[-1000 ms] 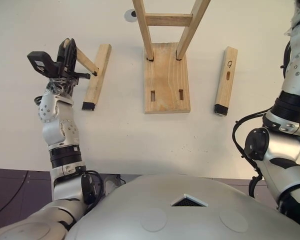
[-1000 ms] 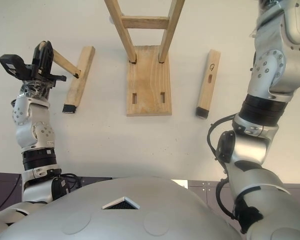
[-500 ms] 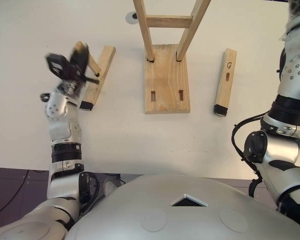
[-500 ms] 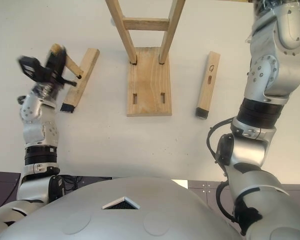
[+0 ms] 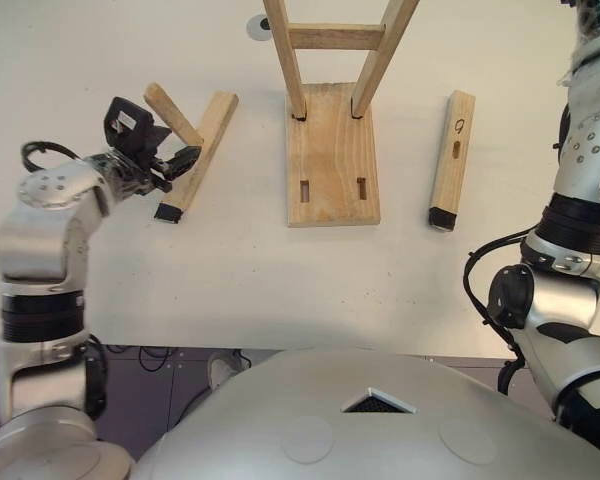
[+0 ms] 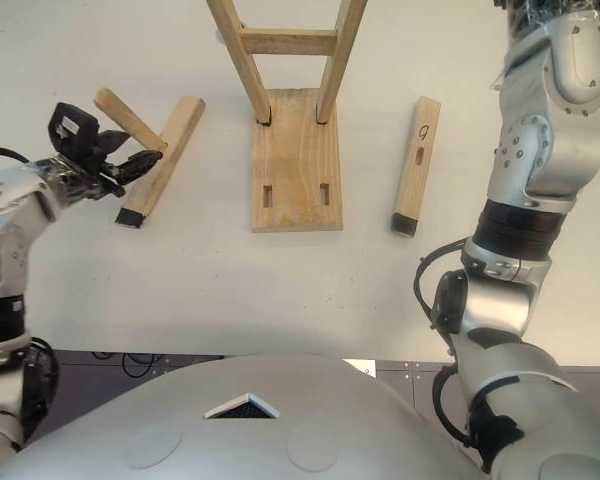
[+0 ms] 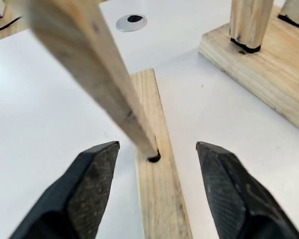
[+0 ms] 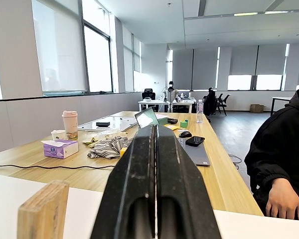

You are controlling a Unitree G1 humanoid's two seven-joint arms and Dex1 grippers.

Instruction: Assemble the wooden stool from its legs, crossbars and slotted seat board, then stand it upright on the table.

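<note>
Seen from above on a white table (image 5: 280, 280), seat board (image 5: 332, 160) lying flat at centre, with two legs (image 5: 288, 60) and a linking crossbar (image 5: 336, 40) standing in its far slots, the two near slots bare. To the left, a third leg (image 5: 198, 150) lying flat, with a second crossbar (image 5: 172, 112) plugged into its hole and slanting upward. Left gripper (image 7: 157, 149) low over that joint, fingers spread wide to either side of the leg, apparently not touching it, holding nothing. To the right of the board, a fourth leg (image 5: 452, 160) lying loose. Right gripper (image 8: 156, 130) high above the table, fingers pressed fully together, gripping nothing.
</note>
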